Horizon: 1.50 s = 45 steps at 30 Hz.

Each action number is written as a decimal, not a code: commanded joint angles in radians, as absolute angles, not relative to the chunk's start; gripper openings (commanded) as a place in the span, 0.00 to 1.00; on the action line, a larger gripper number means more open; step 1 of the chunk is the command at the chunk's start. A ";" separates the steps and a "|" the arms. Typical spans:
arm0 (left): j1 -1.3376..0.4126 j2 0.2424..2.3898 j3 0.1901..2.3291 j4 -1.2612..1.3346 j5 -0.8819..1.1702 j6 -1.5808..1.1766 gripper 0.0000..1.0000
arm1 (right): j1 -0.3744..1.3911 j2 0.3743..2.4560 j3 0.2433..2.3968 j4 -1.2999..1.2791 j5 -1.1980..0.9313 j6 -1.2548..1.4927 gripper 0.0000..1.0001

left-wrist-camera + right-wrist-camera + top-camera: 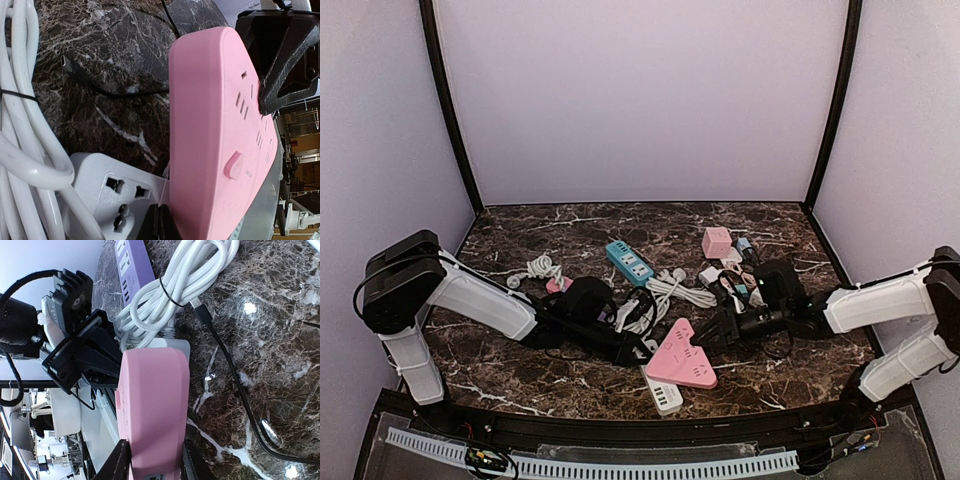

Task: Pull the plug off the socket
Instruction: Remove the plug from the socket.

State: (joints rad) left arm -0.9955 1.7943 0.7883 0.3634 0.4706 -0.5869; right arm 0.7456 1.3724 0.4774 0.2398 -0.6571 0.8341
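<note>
Risk: pink socket strip (682,366), held up above the white strip (662,392) near the front edge, is clamped between the right fingers (119,465), the left fingers (159,225) are pinched shut at its edge on nothing I can confirm, and no plug is visible, so a pull may just drag the strip.

Blue power strip (630,262), pink cube adapter (717,241), dark marble table (775,385)
</note>
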 commanded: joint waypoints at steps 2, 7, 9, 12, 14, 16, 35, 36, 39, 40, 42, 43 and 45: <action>-0.996 1.839 0.731 0.134 0.413 -0.568 0.02 | 0.750 1.334 0.483 0.268 -0.667 0.848 0.09; -0.996 1.839 0.731 0.132 0.412 -0.566 0.02 | 0.750 1.299 0.494 0.258 -0.659 0.854 0.00; -0.996 1.839 0.731 0.132 0.413 -0.565 0.02 | 0.750 1.278 0.501 0.251 -0.653 0.858 0.00; -0.996 1.838 0.732 0.135 0.416 -0.559 0.02 | 0.750 1.249 0.513 0.248 -0.651 0.867 0.00; -0.996 1.834 0.730 0.143 0.420 -0.553 0.02 | 0.750 1.235 0.518 0.244 -0.651 0.872 0.00; -0.996 1.828 0.729 0.150 0.422 -0.548 0.02 | 0.750 1.220 0.520 0.242 -0.650 0.878 0.00; -0.991 1.683 0.744 0.096 0.370 -0.496 0.04 | 0.750 1.224 0.516 0.249 -0.630 0.877 0.00; -0.990 1.669 0.742 0.092 0.364 -0.495 0.04 | 0.750 1.221 0.520 0.238 -0.627 0.873 0.00; -0.988 1.634 0.742 0.080 0.352 -0.489 0.16 | 0.750 1.179 0.530 0.205 -0.605 0.863 0.00; -0.987 1.611 0.747 0.065 0.343 -0.484 0.20 | 0.749 1.157 0.537 0.183 -0.588 0.856 0.00; -0.985 1.568 0.760 0.031 0.321 -0.469 0.33 | 0.749 1.094 0.564 0.100 -0.534 0.827 0.00; -0.982 1.550 0.765 0.018 0.312 -0.463 0.45 | 0.747 1.062 0.584 0.048 -0.502 0.808 0.00; -0.974 1.477 0.780 -0.044 0.281 -0.437 0.61 | 0.738 1.006 0.625 -0.061 -0.441 0.766 0.00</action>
State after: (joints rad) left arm -0.9894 1.6051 0.7525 0.0750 0.3439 -0.4850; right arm 0.7471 1.1126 0.5266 0.0776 -0.5564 0.8444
